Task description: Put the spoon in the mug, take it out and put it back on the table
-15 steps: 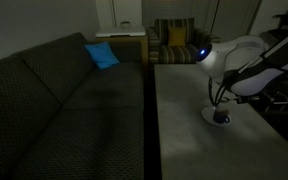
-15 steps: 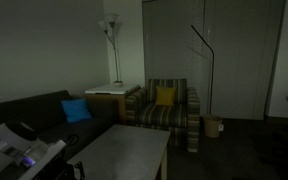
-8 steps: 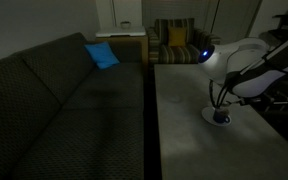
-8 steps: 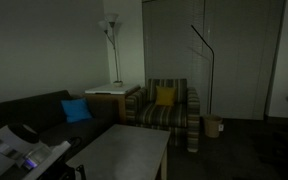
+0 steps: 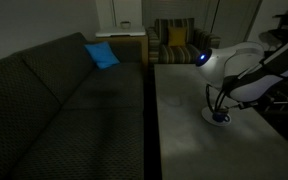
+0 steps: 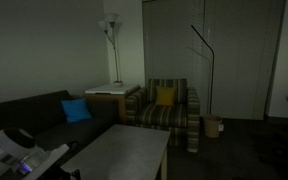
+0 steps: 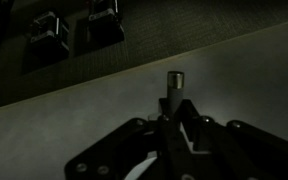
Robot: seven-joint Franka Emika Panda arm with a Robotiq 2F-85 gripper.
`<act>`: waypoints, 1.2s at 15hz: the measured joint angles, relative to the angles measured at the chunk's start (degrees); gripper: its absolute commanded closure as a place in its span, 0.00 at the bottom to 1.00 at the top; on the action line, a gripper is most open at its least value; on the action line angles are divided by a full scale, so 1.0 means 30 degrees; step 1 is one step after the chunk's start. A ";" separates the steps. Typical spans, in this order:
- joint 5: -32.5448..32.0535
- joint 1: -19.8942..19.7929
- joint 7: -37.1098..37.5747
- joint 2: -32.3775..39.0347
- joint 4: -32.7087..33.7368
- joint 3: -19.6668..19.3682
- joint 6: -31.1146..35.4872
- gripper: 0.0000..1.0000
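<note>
My gripper (image 5: pixel 218 101) slants down over the small dark blue mug (image 5: pixel 222 117), which stands on a white saucer (image 5: pixel 210 117) near the right edge of the grey table (image 5: pixel 184 145). In the wrist view my gripper (image 7: pixel 174 120) is shut on the thin pale grey spoon (image 7: pixel 175 88). Its handle sticks out beyond the closed fingers (image 7: pixel 156 128) over the table top (image 7: pixel 64 120). The spoon's bowl is hidden under my gripper. The spoon is too small to make out in both exterior views, and the mug does not show in the wrist view.
A dark patterned sofa (image 5: pixel 64 100) with a blue cushion (image 5: pixel 101 55) runs along the table's left side. A striped armchair (image 5: pixel 174 40) with a yellow cushion stands beyond the table's far end. It also shows in an exterior view (image 6: pixel 166 108) behind the table (image 6: pixel 124 152).
The arm's upper part has shifted slightly left and down. My gripper stays over the mug and saucer, still shut on the spoon.
</note>
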 measured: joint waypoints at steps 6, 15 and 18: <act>0.0001 0.0278 -0.1183 0.0010 -0.0204 0.0095 -0.0195 0.96; 0.0001 0.0414 -0.2323 0.0011 -0.0241 0.0100 -0.0541 0.88; -0.0002 0.0415 -0.2408 0.0009 -0.0250 0.0099 -0.0606 0.85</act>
